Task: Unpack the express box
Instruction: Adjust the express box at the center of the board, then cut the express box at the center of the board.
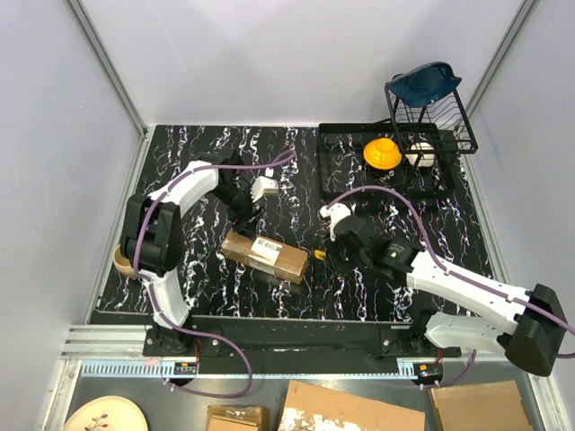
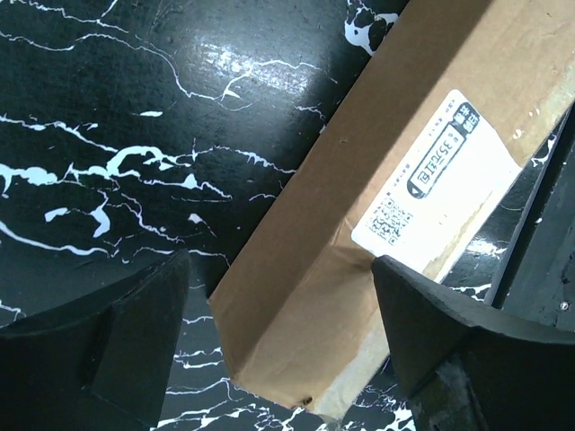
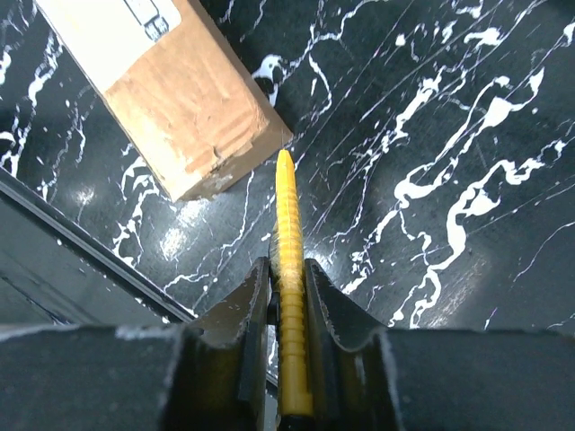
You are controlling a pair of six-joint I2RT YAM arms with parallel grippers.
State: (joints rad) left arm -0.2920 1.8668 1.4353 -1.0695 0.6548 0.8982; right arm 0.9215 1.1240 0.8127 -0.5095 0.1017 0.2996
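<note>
At the far left edge of the bench (image 1: pixel 180 148), close against the white wall, a tan roll (image 1: pixel 120 261) lay beside the left arm. The marbled black surface behind that arm lay bare up to the back wall.

The left claw (image 2: pixel 280 265) hung over the left end of the express box (image 1: pixel 265 256), its fingers (image 2: pixel 135 332) spread wide with the carton's corner showing between them, gripping nothing. The express box lay at a slant near the middle of the bench, white label (image 2: pixel 440 180) upward, with bare bench in front of it down to the near rail.

Just right of the carton, the right claw (image 3: pixel 286 274) was clamped tight on a yellow utility knife (image 3: pixel 286 197). The knife's tip pointed at the taped right end of the box, right at its corner; whether it touched could not be told. The right arm's cable looped across the bench behind it.

At the back right, a black tray (image 1: pixel 346 148) and a wire rack (image 1: pixel 454 135) took up that corner. A yellow item (image 1: pixel 382 153) and a white one (image 1: pixel 420 154) sat in them, and a blue thing (image 1: pixel 424 81) rested on top of the rack.

Below the near rail lay a plate (image 1: pixel 103 415) and torn cardboard pieces (image 1: pixel 350 413).
</note>
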